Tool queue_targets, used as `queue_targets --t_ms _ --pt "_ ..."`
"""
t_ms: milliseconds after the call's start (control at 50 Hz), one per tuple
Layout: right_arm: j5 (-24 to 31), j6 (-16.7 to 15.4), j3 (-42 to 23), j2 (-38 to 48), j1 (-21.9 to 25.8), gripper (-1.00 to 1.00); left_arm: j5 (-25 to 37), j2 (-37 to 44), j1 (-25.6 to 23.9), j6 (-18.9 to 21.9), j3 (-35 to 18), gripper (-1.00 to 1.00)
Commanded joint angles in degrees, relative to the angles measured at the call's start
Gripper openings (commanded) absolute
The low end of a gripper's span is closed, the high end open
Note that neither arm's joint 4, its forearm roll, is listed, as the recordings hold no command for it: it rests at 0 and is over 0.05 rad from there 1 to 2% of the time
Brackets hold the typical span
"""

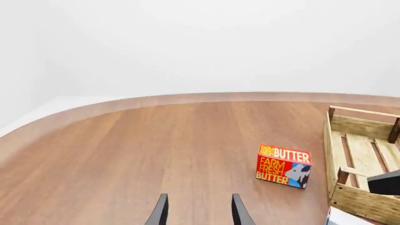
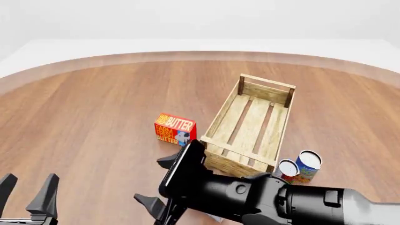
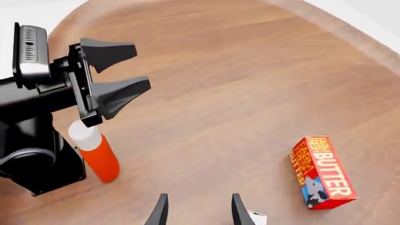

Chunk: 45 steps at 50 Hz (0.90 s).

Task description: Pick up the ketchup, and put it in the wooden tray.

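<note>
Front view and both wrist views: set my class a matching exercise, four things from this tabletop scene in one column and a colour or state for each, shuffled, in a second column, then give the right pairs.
Things:
1. ketchup
2. wooden tray
3. butter box
4. left gripper

Descriptions:
A. light slatted wood, nothing inside
B. fingers apart, holding nothing
C. red-orange bottle with a white cap, standing upright
D. red and yellow with lettering, on the table beside the crate

Pairs: 1-C, 2-A, 3-D, 4-B

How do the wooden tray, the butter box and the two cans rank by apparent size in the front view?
1. wooden tray
2. butter box
3. blue can
4. red can: the arm partly hides both cans, but the blue one looks a little bigger.
</note>
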Motion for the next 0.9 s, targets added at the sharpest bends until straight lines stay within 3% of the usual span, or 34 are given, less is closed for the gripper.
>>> queue_targets --t_ms 20,900 --pt "0.1 0.0 -4.2 5.7 3.2 1.0 0.0 0.0 0.0 0.0 0.0 1.0" --pt "2.6 -0.2 -18.2 20.2 15.6 1.0 0.0 0.0 0.0 0.0 0.0 1.0"
